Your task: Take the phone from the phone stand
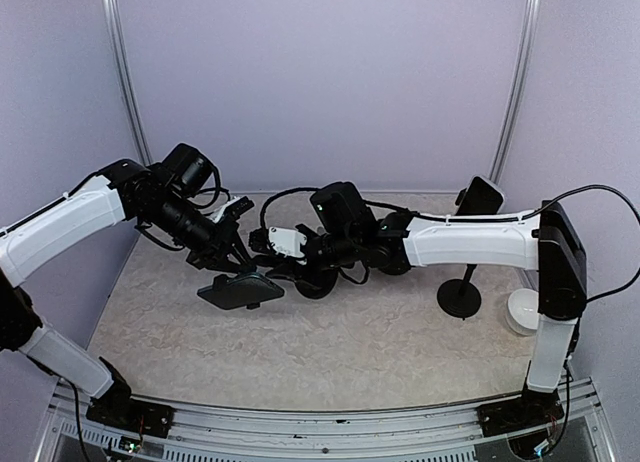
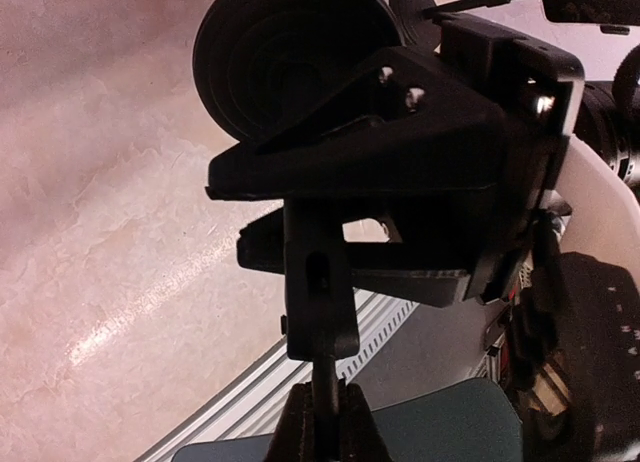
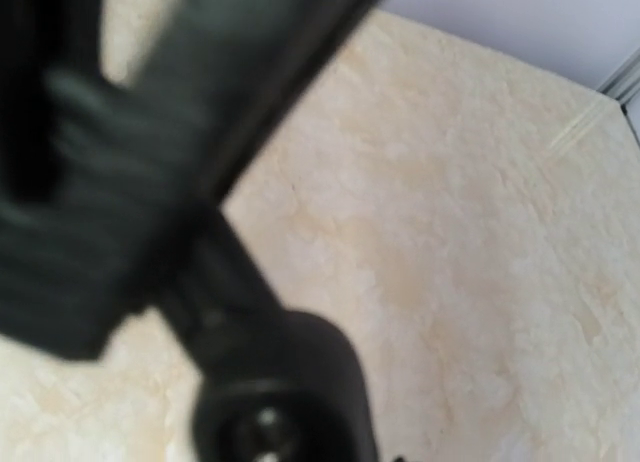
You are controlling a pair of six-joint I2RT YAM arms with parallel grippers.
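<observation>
Black, glassy and rigid, the phone (image 1: 240,290) hangs tilted low over the counter (image 1: 350,352), with the right end effector (image 1: 263,241) near it. It is probably light but slick, so pinch its long edges.

Left wrist: the left end effector (image 2: 325,427) is clenched on the phone stand (image 2: 318,282) stem.

Right wrist: all blur, so I cannot tell whether the right end effector is released or clenched.

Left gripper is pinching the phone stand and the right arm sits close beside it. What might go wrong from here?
The left gripper pinches only the thin stem of the phone stand, so tugging the phone might twist the stand in that grip. The right wrist view is blurred, so the right gripper hold cannot be confirmed; a partial grip might drop the phone onto the table.
</observation>
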